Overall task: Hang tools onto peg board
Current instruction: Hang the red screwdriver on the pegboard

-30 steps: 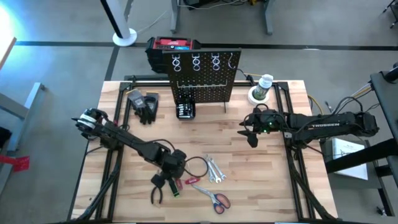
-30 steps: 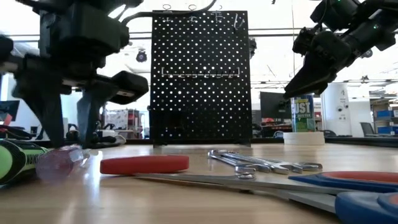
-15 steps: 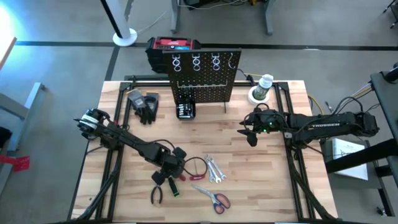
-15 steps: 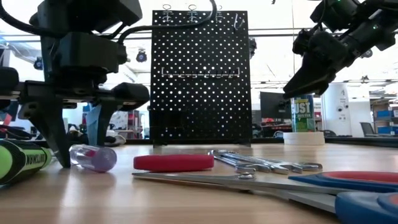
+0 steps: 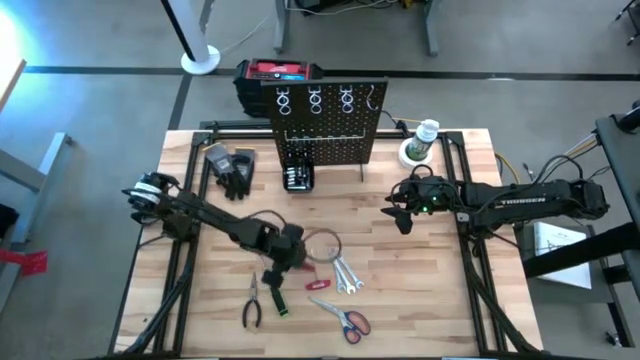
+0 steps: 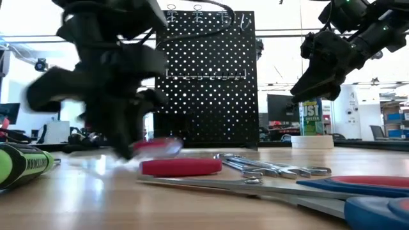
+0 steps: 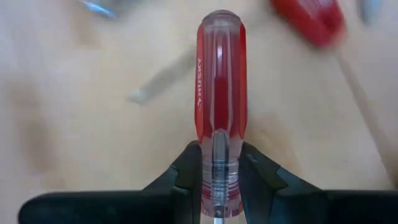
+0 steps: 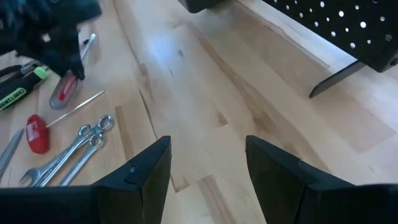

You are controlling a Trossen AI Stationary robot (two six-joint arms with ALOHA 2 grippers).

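My left gripper is over the table's middle front, shut on a red clear-handled screwdriver, which also shows in the right wrist view. On the table near it lie a green-handled screwdriver, black-handled pliers, a small red tool, silver wrenches and red-handled scissors. The black peg board stands upright at the far edge. My right gripper hangs open and empty above the table's right half. My left gripper pinches the screwdriver handle's clear shaft end between its two fingers, one on each side. The fingers slant down from above, and the handle runs on past them, butt end away from the wrist. The handle is still close to the table.
A red-and-black toolbox stands behind the peg board. Black gloves and a small black box of bits lie at the far left of centre. A spray can on a white roll stands at the far right.
My left gripper, standing over the red screwdriver's handle at the table's near side, has taken hold of it and gone a little way toward the far edge and the peg board. The screwdriver is still close to the table. The small red tool has slid a little to the right.
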